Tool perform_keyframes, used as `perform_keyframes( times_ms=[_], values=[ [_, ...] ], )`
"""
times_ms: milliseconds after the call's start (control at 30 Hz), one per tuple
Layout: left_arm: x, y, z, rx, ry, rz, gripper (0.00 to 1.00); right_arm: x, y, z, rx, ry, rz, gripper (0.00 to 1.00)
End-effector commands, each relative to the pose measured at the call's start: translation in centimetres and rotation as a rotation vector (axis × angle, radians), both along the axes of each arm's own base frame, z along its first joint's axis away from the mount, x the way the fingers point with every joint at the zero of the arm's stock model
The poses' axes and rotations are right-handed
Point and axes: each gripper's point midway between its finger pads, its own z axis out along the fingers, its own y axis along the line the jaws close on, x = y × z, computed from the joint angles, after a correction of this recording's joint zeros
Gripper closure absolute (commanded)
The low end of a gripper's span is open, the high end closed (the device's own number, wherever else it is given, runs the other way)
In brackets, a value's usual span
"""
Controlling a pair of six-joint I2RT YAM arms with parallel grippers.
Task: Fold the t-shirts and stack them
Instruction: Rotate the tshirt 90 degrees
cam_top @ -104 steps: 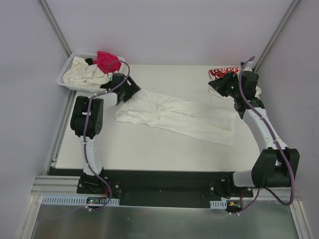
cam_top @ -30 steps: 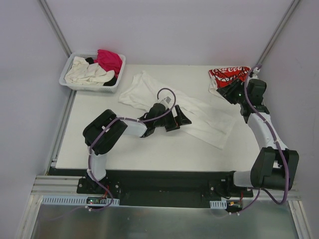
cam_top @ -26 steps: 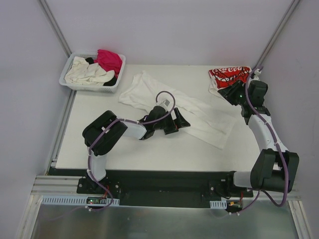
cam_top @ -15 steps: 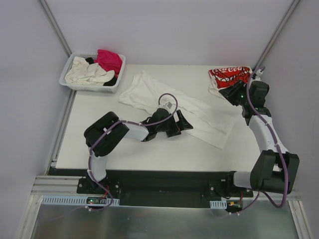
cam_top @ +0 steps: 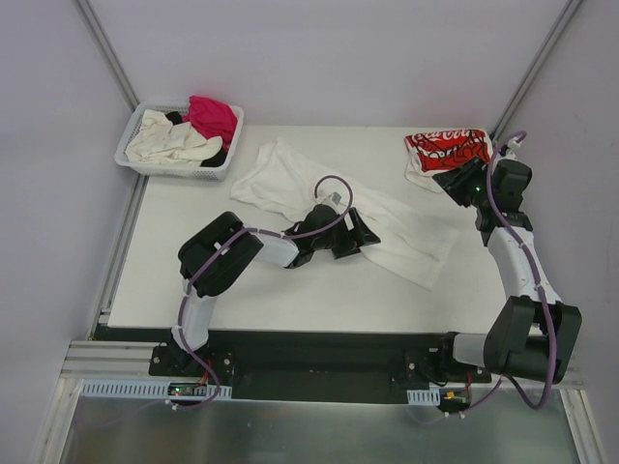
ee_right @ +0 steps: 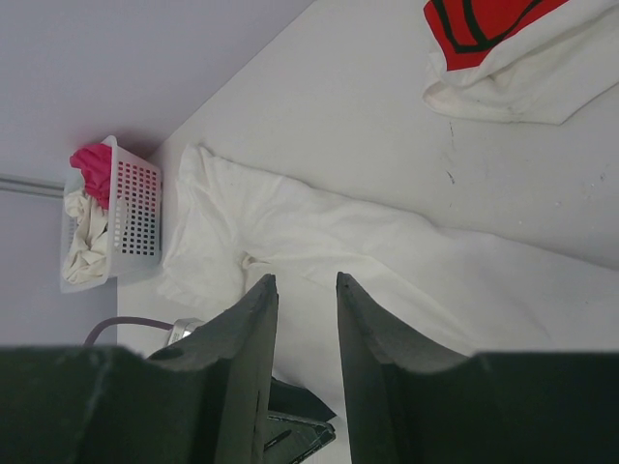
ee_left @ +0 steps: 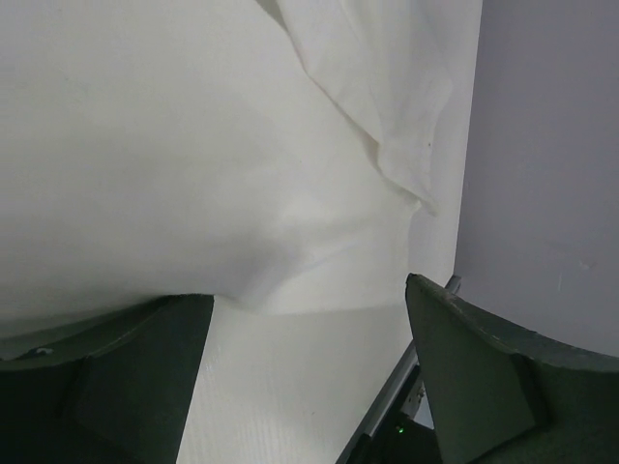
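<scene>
Two arms: left arm [cam_top: 224, 257], right arm [cam_top: 515, 253]. One white slotted basket [cam_top: 176, 170]. Two t-shirts on the tabletop [cam_top: 251, 290]: plain white t-shirt [cam_top: 406, 228], red-printed t-shirt [cam_top: 447, 147]. Seemingly three more in the basket: cream shirt [cam_top: 162, 141], magenta shirt [cam_top: 211, 116], black shirt [cam_top: 221, 155].

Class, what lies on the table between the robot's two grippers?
The large white t-shirt, spread out, fills the stretch between the left gripper and the right gripper; the top view shows it.

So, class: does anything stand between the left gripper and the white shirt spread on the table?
Nothing visible does. The left gripper is just above the white shirt, jaws open, nothing between.
</scene>
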Motion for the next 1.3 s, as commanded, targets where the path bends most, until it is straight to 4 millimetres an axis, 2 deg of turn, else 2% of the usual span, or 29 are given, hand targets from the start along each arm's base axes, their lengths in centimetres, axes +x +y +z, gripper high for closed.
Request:
perform_keyframes(
  times_ms=[0,67,100,167,233,333,467,633,967,1267],
  values=[
    [0.7,-0.3,-0.2,0.001,-0.014,0.023,0.26,-0.1,-0.3,1.7,0.007,-0.059,0.003,0.67],
    [0.8,-0.3,-0.3,-0.005,-0.012,0.024,0.37,-0.1,-0.4,1.6,0.01,-0.057,-0.001,0.67],
    [0.7,-0.4,-0.3,-0.007,-0.009,0.023,0.5,-0.1,-0.5,1.5,0.009,-0.055,-0.003,0.67],
    [0.7,-0.4,-0.6,-0.008,-0.002,0.022,0.6,-0.1,-0.6,1.4,0.012,-0.052,-0.008,0.67],
    [0.9,-0.4,-0.6,-0.012,0.004,0.023,0.67,-0.2,-0.8,1.4,0.014,-0.051,-0.011,0.67],
    [1.0,-0.3,-0.6,-0.017,0.008,0.026,0.73,-0.2,-1.0,1.4,0.016,-0.052,-0.018,0.68],
    [1.4,-0.2,-0.4,-0.019,0.003,0.027,0.88,-0.2,-1.2,1.3,0.018,-0.05,-0.027,0.68],
    [1.7,-0.2,-0.6,-0.021,0.011,0.023,1.0,-0.2,-1.3,1.2,0.02,-0.048,-0.029,0.68],
    [1.8,-0.1,-0.7,-0.026,0.015,0.031,1.0,-0.1,-1.6,1.2,0.022,-0.047,-0.039,0.68],
    [0.8,1.6,-1.2,-0.013,0.037,0.066,1.0,0.0,-1.9,1.1,0.026,-0.043,-0.052,0.68]
  ],
)
